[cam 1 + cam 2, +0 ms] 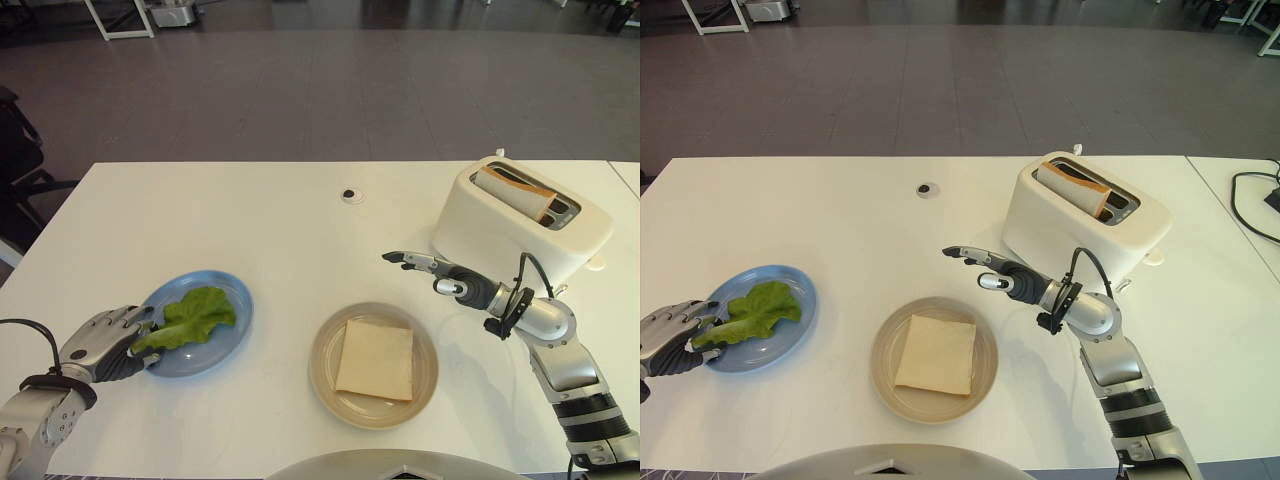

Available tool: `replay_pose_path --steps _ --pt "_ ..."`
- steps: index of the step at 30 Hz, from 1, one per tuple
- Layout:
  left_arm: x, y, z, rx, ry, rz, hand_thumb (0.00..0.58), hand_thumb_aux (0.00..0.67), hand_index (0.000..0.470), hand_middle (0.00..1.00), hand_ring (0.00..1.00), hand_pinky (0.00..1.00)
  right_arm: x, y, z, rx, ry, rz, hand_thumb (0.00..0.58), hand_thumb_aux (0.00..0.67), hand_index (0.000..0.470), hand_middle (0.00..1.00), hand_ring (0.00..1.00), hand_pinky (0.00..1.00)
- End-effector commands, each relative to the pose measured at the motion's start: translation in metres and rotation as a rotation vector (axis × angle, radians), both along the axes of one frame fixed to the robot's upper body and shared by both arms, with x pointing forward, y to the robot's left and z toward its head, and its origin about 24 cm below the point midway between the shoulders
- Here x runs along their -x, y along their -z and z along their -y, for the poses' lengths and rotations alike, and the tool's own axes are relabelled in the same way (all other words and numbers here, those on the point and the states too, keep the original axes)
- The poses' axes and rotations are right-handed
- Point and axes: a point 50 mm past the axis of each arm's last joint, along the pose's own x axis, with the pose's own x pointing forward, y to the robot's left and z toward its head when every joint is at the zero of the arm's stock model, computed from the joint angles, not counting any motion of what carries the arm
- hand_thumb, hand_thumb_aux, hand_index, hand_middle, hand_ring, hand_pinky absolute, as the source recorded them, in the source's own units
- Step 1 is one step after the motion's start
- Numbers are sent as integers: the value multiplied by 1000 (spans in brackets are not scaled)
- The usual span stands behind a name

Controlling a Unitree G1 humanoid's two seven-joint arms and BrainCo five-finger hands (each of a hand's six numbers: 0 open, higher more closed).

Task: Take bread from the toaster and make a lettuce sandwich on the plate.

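A green lettuce leaf (197, 314) lies on the blue plate (218, 350) at the front left. My left hand (108, 345) is at the plate's left rim, its fingers open around the leaf's near end. One slice of bread (375, 358) lies flat on the beige plate (324, 368) in the front middle. The white toaster (500, 235) stands at the right with another slice (512, 188) sticking out of its slot. My right hand (440, 273) hovers open between the beige plate and the toaster, fingers stretched to the left.
A small round black-and-white knob (348, 195) sits on the white table (250, 220) at the back middle. A cable (1250, 210) lies on the neighbouring table at the far right.
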Motion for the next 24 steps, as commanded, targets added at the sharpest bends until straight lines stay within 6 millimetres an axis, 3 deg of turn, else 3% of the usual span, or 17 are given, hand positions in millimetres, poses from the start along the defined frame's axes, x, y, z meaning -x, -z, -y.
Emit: replay_pose_path --steps 1,4,5,8,12,13,17,18,20,21,24 --pt "-2 4 4 9 25 -36 405 302 212 0 0 0 0 0 2 11 8 8 0 0 0 0 0 0" --pt "-3 3 8 21 43 -30 410 307 216 0 0 0 0 0 1 14 7 12 0 0 0 0 0 0" --pt "-3 3 8 22 44 -29 368 265 186 0 0 0 0 1 1 16 6 13 0 0 0 0 0 0" --pt "-3 1 11 24 53 -22 313 215 151 0 0 0 -1 2 0 20 4 14 0 0 0 0 0 0" --pt "-3 1 13 27 62 -17 368 265 186 0 0 0 -1 3 -1 30 3 17 0 0 0 0 0 0" --pt "-3 1 13 28 63 -16 427 326 229 0 0 0 -1 3 -1 33 4 19 0 0 0 0 0 0" --pt "-4 1 14 28 69 -14 505 428 300 0 0 0 -1 4 -2 39 5 20 0 0 0 0 0 0" --pt "-5 1 14 28 70 -14 542 499 350 0 0 0 -1 4 -2 40 5 20 0 0 0 0 0 0" --pt "-5 2 15 29 73 -16 566 568 398 0 0 0 -1 5 -2 40 5 21 0 0 0 0 0 0" --pt "-4 3 15 29 75 -17 580 670 470 0 0 0 -1 5 -2 40 5 21 0 0 0 0 0 0" --pt "-4 3 16 41 80 -11 580 670 470 0 0 0 -1 6 -3 40 6 20 0 0 0 0 0 0"
